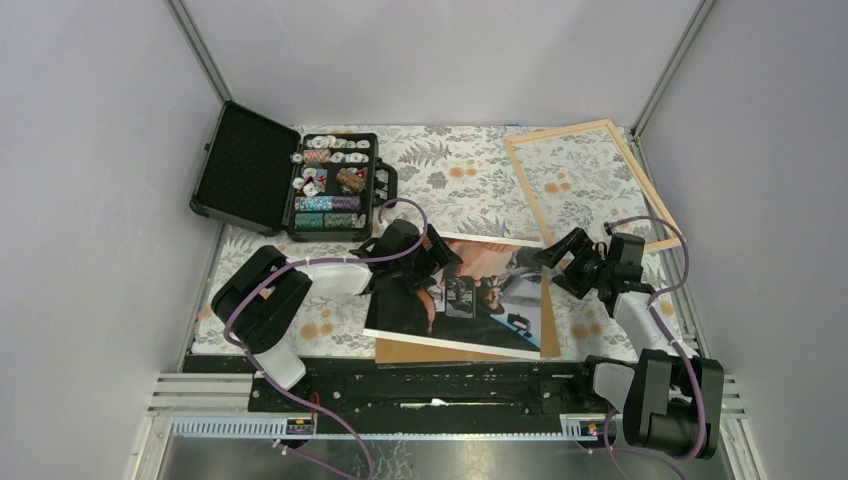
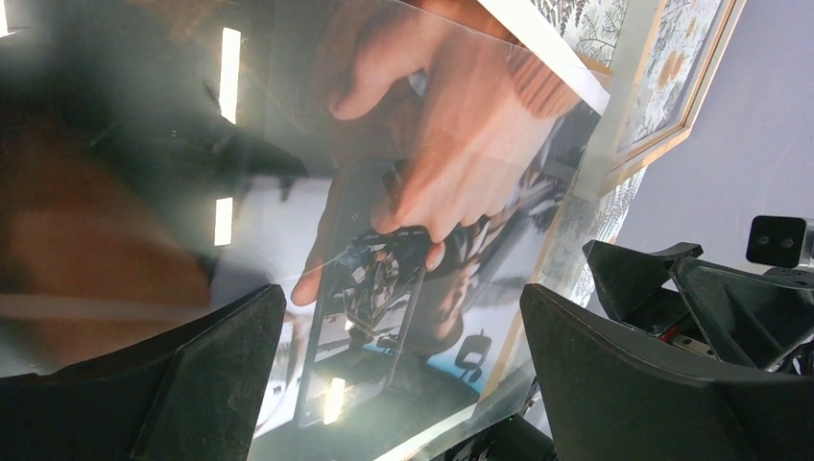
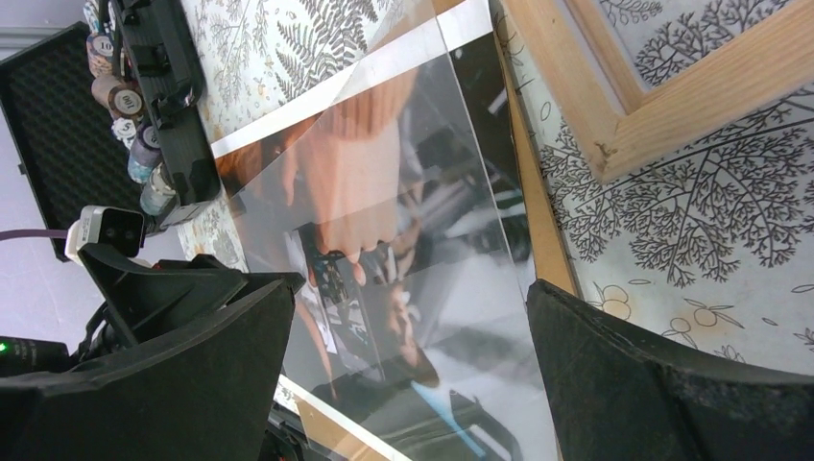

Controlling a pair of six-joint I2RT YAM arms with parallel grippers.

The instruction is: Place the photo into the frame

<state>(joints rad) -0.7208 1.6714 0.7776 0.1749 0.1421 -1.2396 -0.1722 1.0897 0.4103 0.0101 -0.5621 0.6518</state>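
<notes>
Your left end effector [image 2: 403, 384] stands wide, with nothing between its black fingers [image 2: 206, 379]. It hovers low over the far-left part of the photo [image 1: 495, 305], a large glossy rectangular print with a white border, showing a hand on a phone in skin and orange tones. Whether a fingertip touches the print, you cannot tell.

Your right end effector [image 3: 413, 375] is just as wide and also grips nothing. It sits at the photo's right side and points left across it, facing the left end effector.

The photo lies face up between your two arms, near the front edge of the bench [image 1: 455, 170], which is covered with a floral-patterned cloth. In the right wrist view, what looks like a clear sheet [image 3: 461, 250] lies over the print. Under the photo is a plain brown cardboard backing board [image 1: 440, 352], which shows along the near and right edges.

The frame [image 1: 525, 190], a thin light-wood rectangle, lies flat in the far-right corner of the bench, turned at an angle. Its near-left corner is just beside the board's far-right corner, with a narrow gap between them.

At the far left an open black hard case [image 1: 240, 165] holds rows of coloured poker chips [image 1: 330, 185], well apart from the frame.
</notes>
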